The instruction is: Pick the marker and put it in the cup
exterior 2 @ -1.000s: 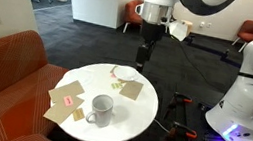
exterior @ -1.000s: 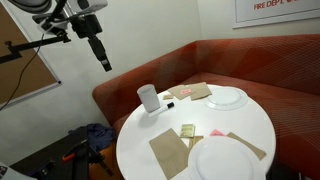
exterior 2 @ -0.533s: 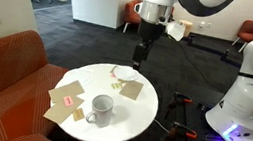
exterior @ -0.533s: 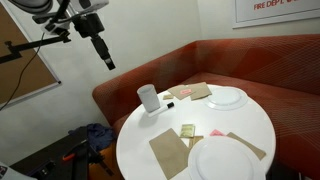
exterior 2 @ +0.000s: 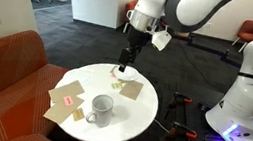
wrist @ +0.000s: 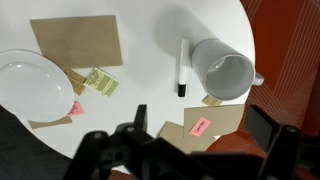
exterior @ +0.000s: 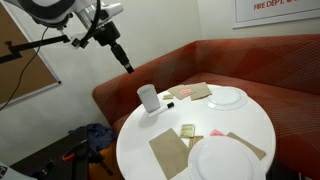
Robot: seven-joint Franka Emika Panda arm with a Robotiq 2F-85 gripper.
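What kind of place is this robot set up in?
Probably an office lounge: a round white table against a curved red upholstered bench, dark carpet running back toward other rooms, and a partly visible FIRE DEPT sign on the wall.

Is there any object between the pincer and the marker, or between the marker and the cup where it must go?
Nothing visible does. The pincer hangs in free air above the white table. The marker lies uncovered close beside the cup, with only bare tabletop between them. The plate and brown napkin lie aside.
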